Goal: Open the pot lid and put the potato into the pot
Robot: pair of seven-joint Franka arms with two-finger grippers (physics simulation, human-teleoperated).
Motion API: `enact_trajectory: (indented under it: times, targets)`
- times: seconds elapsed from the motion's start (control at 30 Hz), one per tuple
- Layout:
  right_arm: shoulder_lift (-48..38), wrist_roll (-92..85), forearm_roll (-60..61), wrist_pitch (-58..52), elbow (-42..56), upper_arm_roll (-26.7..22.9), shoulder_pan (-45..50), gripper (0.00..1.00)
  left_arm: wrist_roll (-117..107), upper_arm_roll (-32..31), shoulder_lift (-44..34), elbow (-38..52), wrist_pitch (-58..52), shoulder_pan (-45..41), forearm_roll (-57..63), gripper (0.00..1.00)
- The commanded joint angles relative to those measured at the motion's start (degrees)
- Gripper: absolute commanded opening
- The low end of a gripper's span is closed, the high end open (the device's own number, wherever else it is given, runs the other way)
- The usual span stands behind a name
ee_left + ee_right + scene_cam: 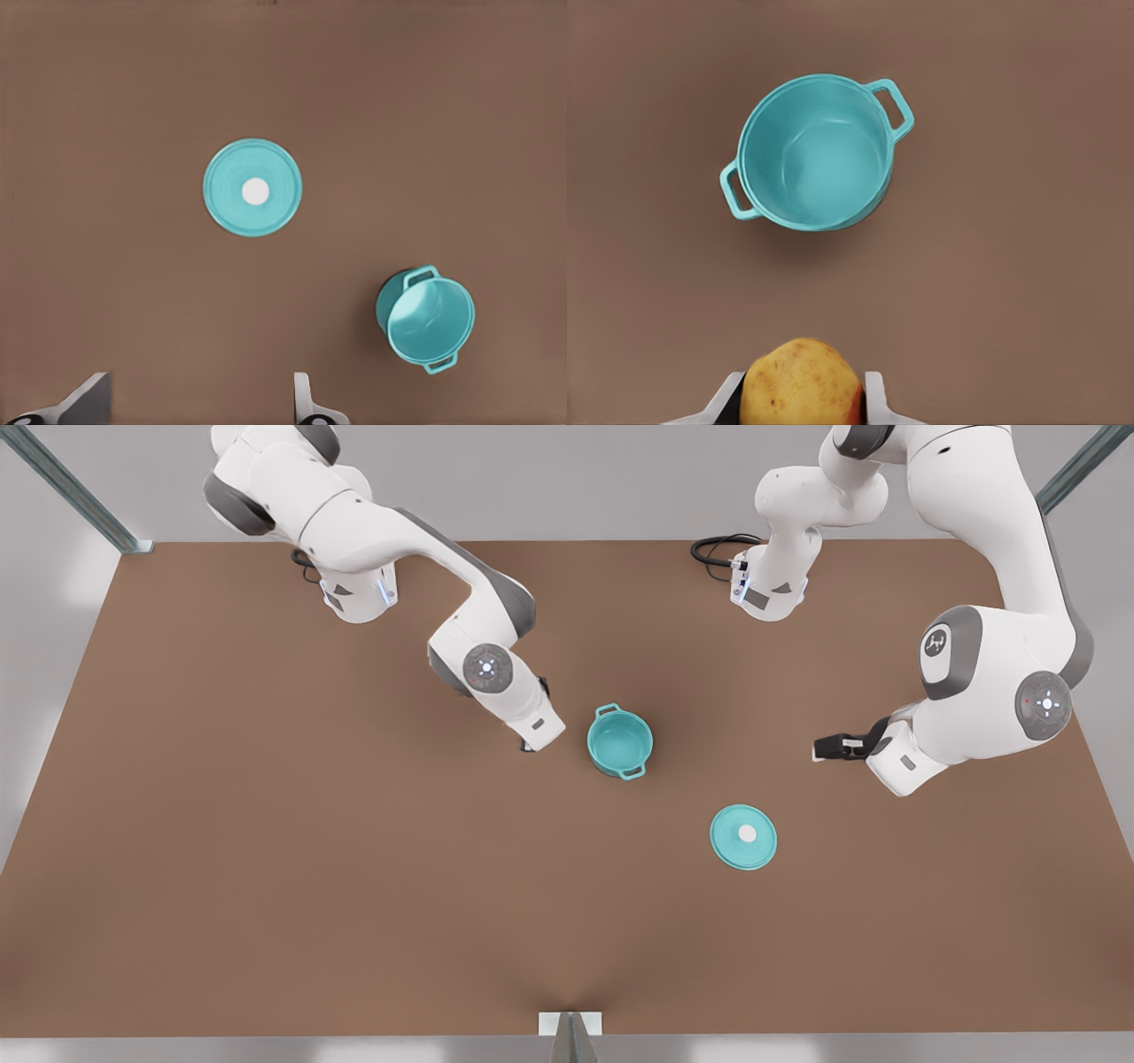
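Right wrist view: right gripper (802, 403) clamps the potato (801, 385) near the uncovered pot (813, 152). Left gripper (201, 398), fingers apart, waits above the pot lid (252, 187), well apart from the pot.

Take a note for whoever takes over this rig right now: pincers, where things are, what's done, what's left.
Right pincer: shut on the potato, beside the pot on the front view's left, not yet over it.
Left pincer: open, holding nothing, waiting on the front view's right.
The pot stands upright, open and empty, on the table.
The pot lid lies flat on the table, knob up, apart from the pot.
Done: lid off, potato picked up.
Left: carry the potato over the pot and release it inside.
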Motion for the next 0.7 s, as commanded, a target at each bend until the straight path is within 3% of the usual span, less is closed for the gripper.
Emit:
enact_trajectory:
  times: [0.0, 0.13, 0.33, 0.67]
  targets:
    - [3.0, 35.2, -0.7, -0.7, 4.1, -0.6, 2.9, 0.48, 0.5, 0.0, -0.1, 0.0, 0.5, 0.0, 0.3, 1.0]
    - [11.1, 36.9, -0.6, 0.8, 16.1, -7.0, 10.8, 0.48, 0.8, 0.0, -0.1, 0.1, 0.4, 0.1, 0.4, 1.0]
    - [18.2, 39.1, -0.7, 12.7, 20.7, -7.6, 14.4, 0.48, 0.7, 0.0, -0.1, 0.2, 0.3, 0.0, 0.3, 1.0]
    - [18.5, 41.2, -1.0, 15.7, 16.9, -8.8, 18.1, 0.5, 0.7, 0.0, -0.1, 0.2, 0.3, 0.0, 0.4, 1.0]
